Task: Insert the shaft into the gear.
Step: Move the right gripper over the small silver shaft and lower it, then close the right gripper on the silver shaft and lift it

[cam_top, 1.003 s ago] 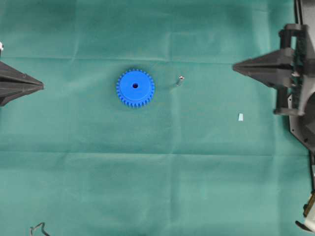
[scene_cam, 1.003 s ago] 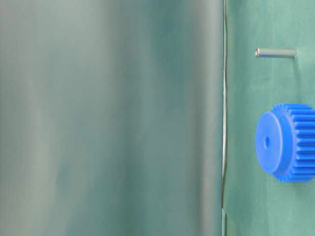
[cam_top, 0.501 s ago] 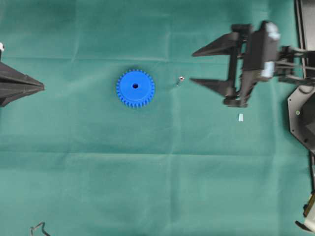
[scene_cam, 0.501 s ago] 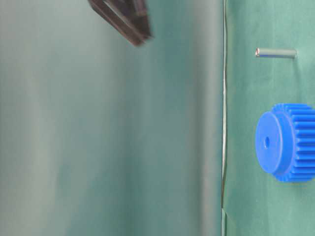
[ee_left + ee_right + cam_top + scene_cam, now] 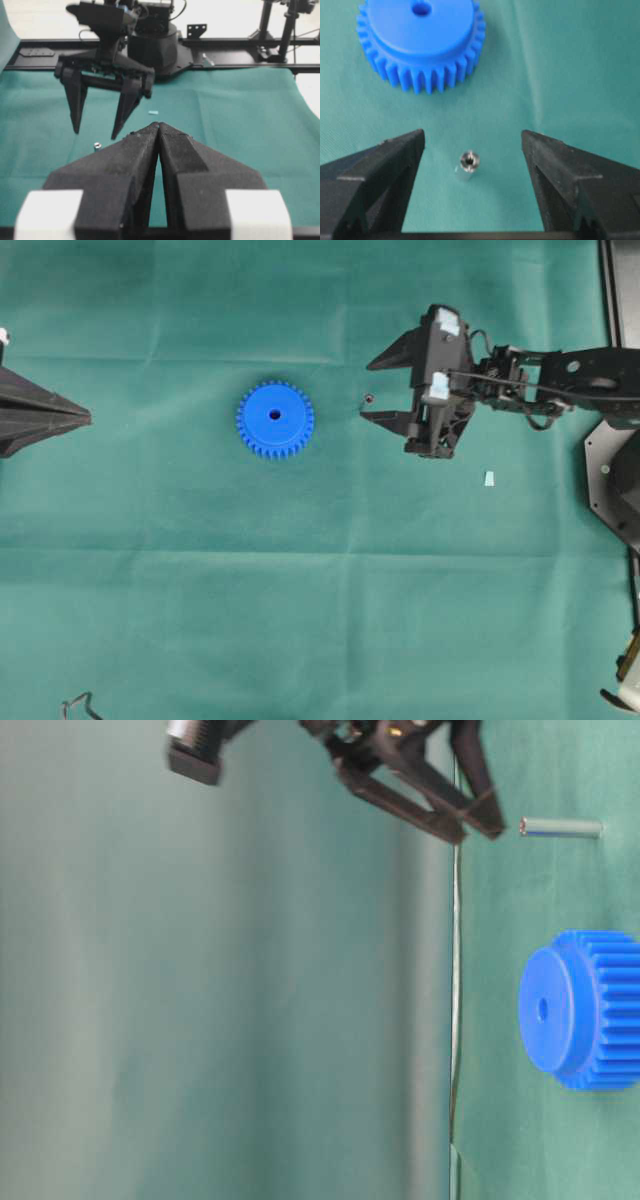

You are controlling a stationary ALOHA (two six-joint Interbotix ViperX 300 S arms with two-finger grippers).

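The blue gear [image 5: 275, 419] lies flat on the green cloth, hole up, left of centre. To its right the small grey shaft [image 5: 367, 400] stands upright on its end. My right gripper [image 5: 366, 390] is open and hangs over the shaft with one finger on each side, tips slightly above the shaft's top and touching nothing. The right wrist view looks down on the shaft [image 5: 468, 162] between the spread fingers, with the gear [image 5: 421, 40] beyond. At the left edge my left gripper [image 5: 86, 417] is shut and empty, its tips [image 5: 159, 126] pressed together.
A pale scrap [image 5: 489, 478] lies on the cloth right of the right gripper. The right arm's base [image 5: 612, 480] stands along the right edge. A bent wire piece [image 5: 78, 705] sits at the front left corner.
My right gripper has opened from shut, swung left from the table's right edge and come down over the shaft. The left gripper, gear and shaft have not moved.
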